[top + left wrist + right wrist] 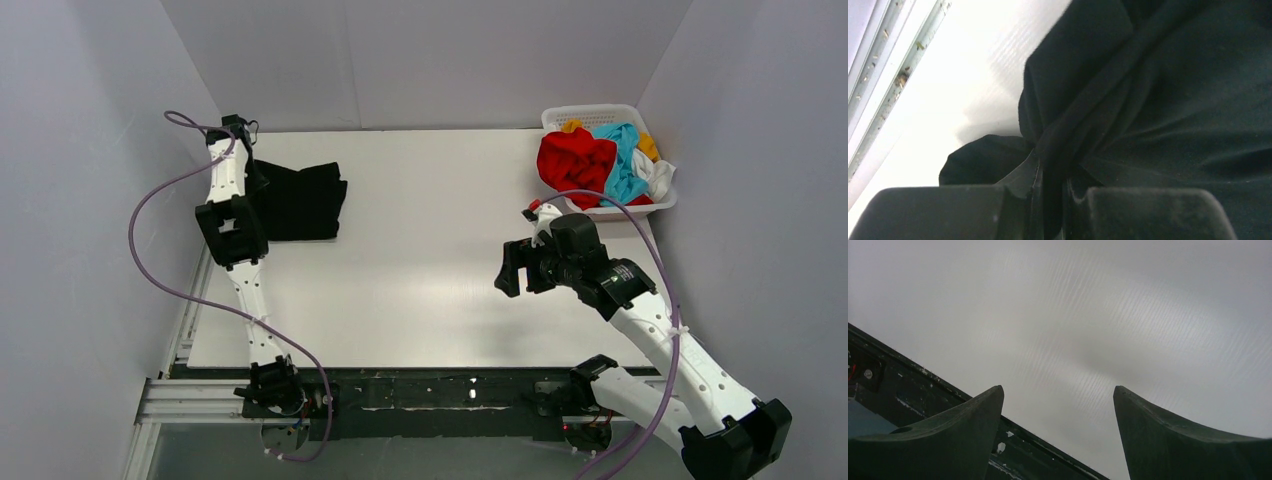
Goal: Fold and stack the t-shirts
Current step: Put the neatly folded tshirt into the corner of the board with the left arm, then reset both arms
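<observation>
A folded black t-shirt [300, 200] lies on the white table at the far left. My left gripper [255, 180] is at its left edge, shut on a bunched fold of the black t-shirt [1158, 100], with cloth pinched between the fingers [1018, 200] in the left wrist view. Red [575, 160], light blue [625, 165], white [655, 175] and orange-yellow [648, 145] shirts lie heaped in the white basket [590, 115] at the far right. My right gripper [510, 270] is open and empty above the bare table, its fingers [968, 430] wide apart.
The white table [430, 260] stretches between the two arms. A dark metal rail [420, 390] runs along the near edge and shows in the right wrist view [908, 385]. Grey walls close in on both sides and the back. A purple cable [160, 270] loops beside the left arm.
</observation>
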### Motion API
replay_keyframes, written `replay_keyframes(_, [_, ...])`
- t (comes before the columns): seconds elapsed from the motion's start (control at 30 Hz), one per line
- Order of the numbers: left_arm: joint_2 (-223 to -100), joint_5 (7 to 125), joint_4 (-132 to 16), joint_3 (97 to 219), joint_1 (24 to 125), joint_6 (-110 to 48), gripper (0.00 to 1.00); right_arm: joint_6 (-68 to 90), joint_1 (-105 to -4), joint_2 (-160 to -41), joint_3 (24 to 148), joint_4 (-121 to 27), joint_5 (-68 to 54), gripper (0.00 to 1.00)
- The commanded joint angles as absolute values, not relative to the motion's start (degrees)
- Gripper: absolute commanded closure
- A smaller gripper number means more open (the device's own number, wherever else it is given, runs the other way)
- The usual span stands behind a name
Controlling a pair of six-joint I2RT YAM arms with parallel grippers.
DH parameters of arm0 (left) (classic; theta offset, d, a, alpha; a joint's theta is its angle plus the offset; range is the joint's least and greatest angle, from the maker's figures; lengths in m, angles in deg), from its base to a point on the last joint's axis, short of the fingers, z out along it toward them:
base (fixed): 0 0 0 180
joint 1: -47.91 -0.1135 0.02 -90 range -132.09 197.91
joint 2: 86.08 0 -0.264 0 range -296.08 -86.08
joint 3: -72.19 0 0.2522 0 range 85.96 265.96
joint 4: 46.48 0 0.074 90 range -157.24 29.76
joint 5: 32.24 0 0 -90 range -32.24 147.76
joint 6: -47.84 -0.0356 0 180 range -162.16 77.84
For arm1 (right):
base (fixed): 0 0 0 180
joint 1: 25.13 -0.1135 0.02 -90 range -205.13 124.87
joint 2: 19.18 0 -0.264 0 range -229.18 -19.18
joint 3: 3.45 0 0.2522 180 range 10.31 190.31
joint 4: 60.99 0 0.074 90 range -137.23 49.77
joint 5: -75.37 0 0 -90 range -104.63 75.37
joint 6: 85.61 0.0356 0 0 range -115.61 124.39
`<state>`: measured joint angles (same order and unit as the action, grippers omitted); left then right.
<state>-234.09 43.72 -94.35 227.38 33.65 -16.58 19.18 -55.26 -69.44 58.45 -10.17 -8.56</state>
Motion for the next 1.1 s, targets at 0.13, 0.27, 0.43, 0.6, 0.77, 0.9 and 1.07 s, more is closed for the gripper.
replay_keyframes(0.13, [-235.3,43.6,-94.0,232.0,32.3,-13.7,0.87,19.8,-55.2,-68.6,61.1,-7.2,-8.2,0.12])
replay_keyframes(0.27, [-231.8,39.1,-92.6,229.7,32.4,-15.3,0.67,20.2,-55.2,-67.9,61.3,-7.0,-8.9,0.12])
replay_keyframes(0.43, [-226.3,36.9,-92.3,227.1,32.2,-16.1,0.02,20.6,-55.2,-67.4,62.0,-6.4,-10.7,0.11])
replay_keyframes(0.6, [-215.7,42.1,-95.2,219.9,32.3,-10.6,0.02,23.5,-55.2,-64.9,62.5,-6.8,-17.0,0.08])
replay_keyframes(0.77, [-201.4,56.5,-92.5,197.6,32.9,-3.9,0.02,26.0,-55.2,-60.6,59.5,-10.8,-19.3,0.07])
replay_keyframes(0.9, [-188.9,65.8,-85.0,181.2,36.9,-5.1,0.02,30.1,-55.2,-58.0,58.8,-10.5,-23.3,0.07])
replay_keyframes(1.07, [-167.9,66.7,-79.4,161.3,48.0,-8.3,0.02,36.6,-55.1,-56.9,55.9,-11.7,-30.8,0.07])
